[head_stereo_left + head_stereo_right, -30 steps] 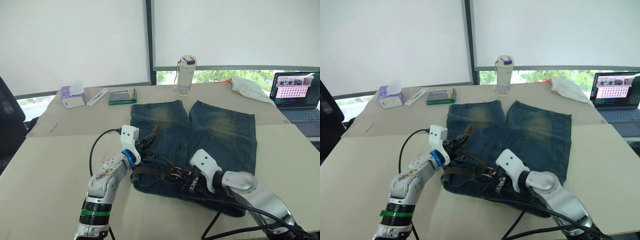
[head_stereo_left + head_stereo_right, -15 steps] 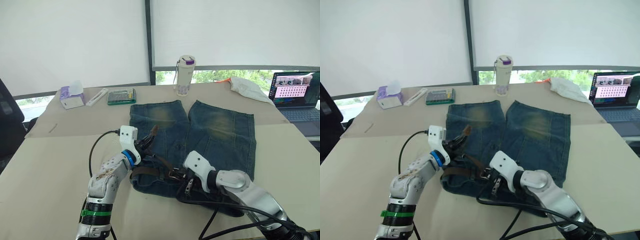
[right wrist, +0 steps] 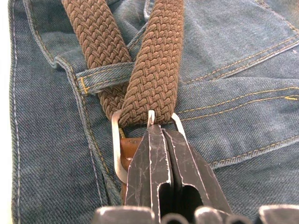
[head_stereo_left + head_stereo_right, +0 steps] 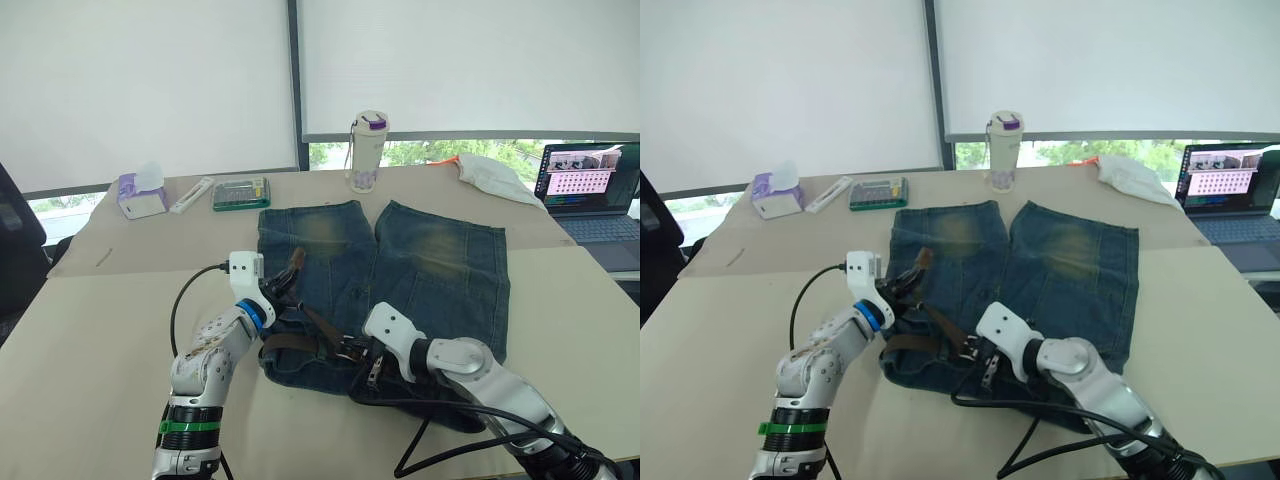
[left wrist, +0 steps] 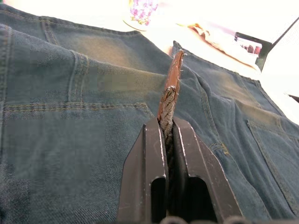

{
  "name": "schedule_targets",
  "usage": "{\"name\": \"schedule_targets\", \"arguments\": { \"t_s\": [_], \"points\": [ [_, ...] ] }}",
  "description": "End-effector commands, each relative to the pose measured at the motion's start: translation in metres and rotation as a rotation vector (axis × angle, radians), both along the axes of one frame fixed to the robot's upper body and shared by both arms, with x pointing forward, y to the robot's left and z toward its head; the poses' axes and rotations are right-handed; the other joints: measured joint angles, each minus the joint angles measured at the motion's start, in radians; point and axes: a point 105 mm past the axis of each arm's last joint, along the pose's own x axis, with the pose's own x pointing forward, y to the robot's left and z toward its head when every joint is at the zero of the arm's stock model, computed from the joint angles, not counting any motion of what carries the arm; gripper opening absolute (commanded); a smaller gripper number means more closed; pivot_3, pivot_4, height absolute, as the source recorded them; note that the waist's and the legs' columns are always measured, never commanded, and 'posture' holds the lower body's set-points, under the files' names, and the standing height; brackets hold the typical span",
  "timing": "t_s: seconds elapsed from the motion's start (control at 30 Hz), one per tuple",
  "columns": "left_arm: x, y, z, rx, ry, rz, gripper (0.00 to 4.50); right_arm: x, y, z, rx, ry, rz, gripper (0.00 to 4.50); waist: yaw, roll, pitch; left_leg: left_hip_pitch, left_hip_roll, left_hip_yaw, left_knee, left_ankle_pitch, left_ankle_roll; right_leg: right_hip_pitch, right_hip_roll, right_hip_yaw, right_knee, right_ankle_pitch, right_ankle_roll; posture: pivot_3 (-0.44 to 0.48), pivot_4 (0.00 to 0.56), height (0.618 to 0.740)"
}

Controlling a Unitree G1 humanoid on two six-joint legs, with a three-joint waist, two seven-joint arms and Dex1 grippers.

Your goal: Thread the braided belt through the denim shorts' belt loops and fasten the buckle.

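The belt point(image 3: 156, 70) lies along the waistband of the shorts point(image 4: 400, 270), at the near edge of the worktop point(image 4: 100, 330), with part of it passing under a loop point(image 3: 100, 77). Its tail has gone through the buckle point(image 3: 122, 149) and doubles back, so its long axis runs along the waistband and then slants up and away toward the legs.

The left pincer point(image 5: 168, 140) is closed tight on the tail, which stands up out of it, tip aimed at the far side of the worktop; I judge it holds the tail up to keep the strap taut through the frame. The right pincer point(image 3: 161, 140) has its fingers pressed together on the buckle's frame or prong, I cannot tell which, probably to steady it while the prong finds a gap in the braid.

A bottle point(image 4: 366, 150) and a laptop point(image 4: 590, 195) stand well apart.
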Motion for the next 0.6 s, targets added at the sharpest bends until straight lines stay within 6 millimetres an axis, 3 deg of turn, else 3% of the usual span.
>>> {"name": "schedule_targets", "arguments": {
  "t_s": [0.03, 0.6],
  "points": [
    [0.005, 0.015, 0.014, -0.024, -0.035, 0.068, 0.0, -0.007, -0.001, -0.017, -0.032, 0.066, 0.016, 0.03, -0.001, 0.0, 0.0, 0.0, 0.0, 0.0, 0.0, 0.0, 0.0, 0.0, 0.0, 0.0, 0.0, 0.0, 0.0, 0.0, 0.15, 0.74],
    [0.007, 0.019, 0.016, -0.033, -0.027, 0.087, 0.0, -0.011, -0.002, -0.027, -0.074, 0.095, 0.055, 0.03, -0.001, 0.0, 0.0, 0.0, 0.0, 0.0, 0.0, 0.0, 0.0, 0.0, 0.0, 0.0, 0.0, 0.0, 0.0, 0.0, 0.15, 0.74]
  ]
}}
